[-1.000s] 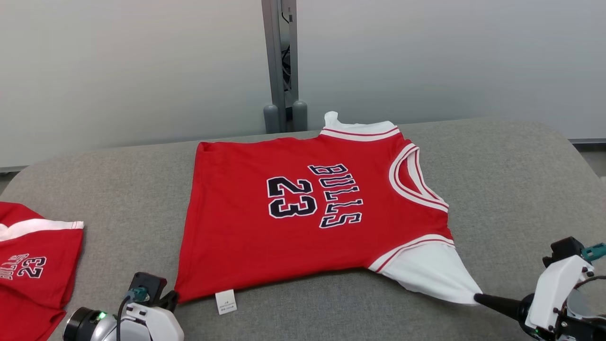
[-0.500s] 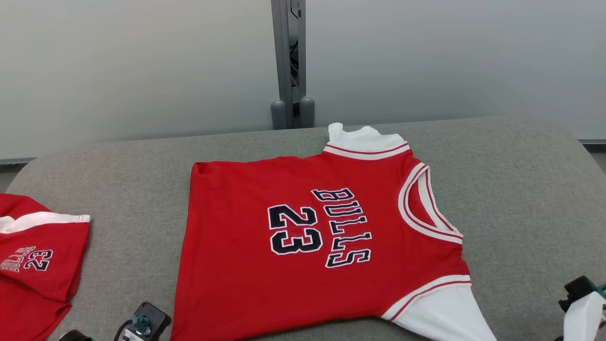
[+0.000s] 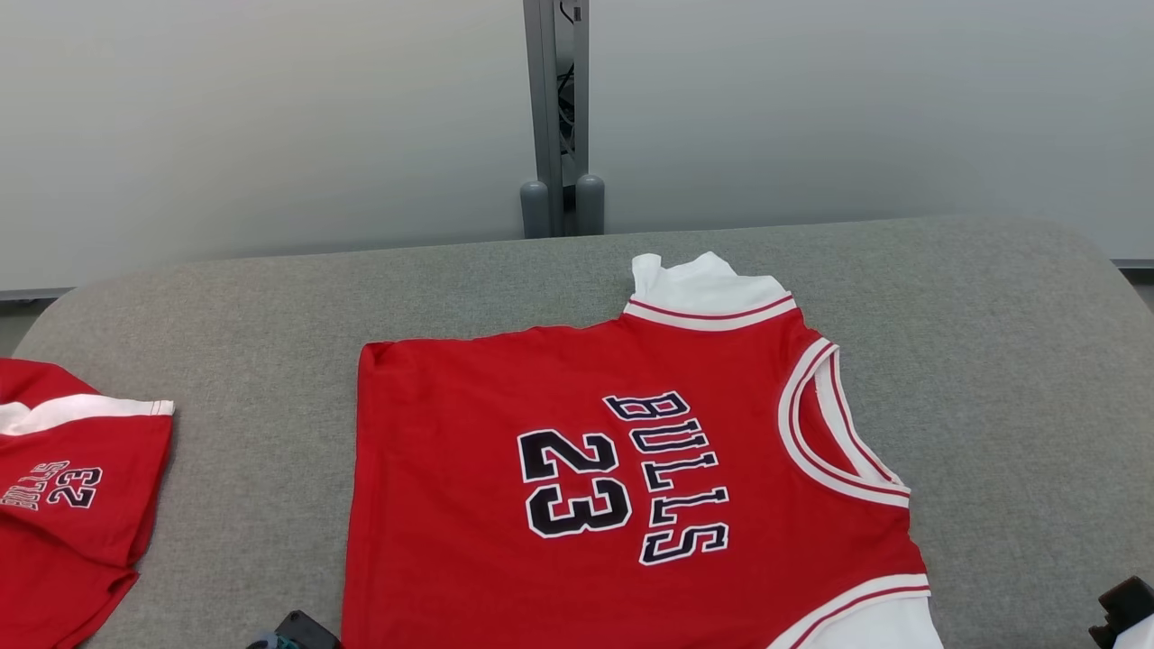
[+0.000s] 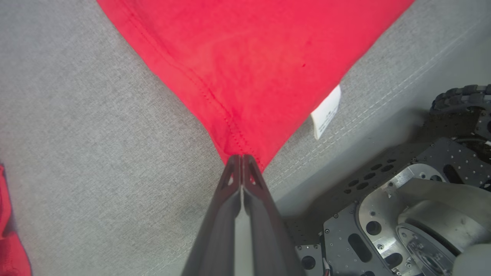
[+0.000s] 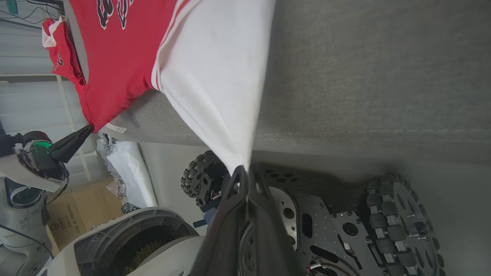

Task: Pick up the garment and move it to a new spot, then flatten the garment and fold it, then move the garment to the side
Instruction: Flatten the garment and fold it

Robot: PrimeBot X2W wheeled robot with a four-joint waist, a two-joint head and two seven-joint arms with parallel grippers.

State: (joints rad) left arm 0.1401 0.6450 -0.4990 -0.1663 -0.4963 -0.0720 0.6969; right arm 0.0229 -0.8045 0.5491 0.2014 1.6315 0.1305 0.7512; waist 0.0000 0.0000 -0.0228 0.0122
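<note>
Grey fabric bench (image 3: 992, 361), rounded corners; pale wall (image 3: 270, 117), grey post (image 3: 561, 108) behind; left tool (image 4: 241, 159) clamped on red garment (image 3: 577, 505) hem corner, right tool (image 5: 243, 170) on white sleeve tip

The head view looks forward and down across the table (image 3: 992, 361) at the jersey (image 3: 469, 424). The left wrist view sits close to the jersey's hem corner, looking along the left gripper (image 4: 241, 159). The right wrist view, rolled sideways, looks along the right gripper (image 5: 244, 171) at the sleeve (image 5: 215, 76). All three share jersey and table; both wrist views catch the base (image 4: 383, 199).
</note>
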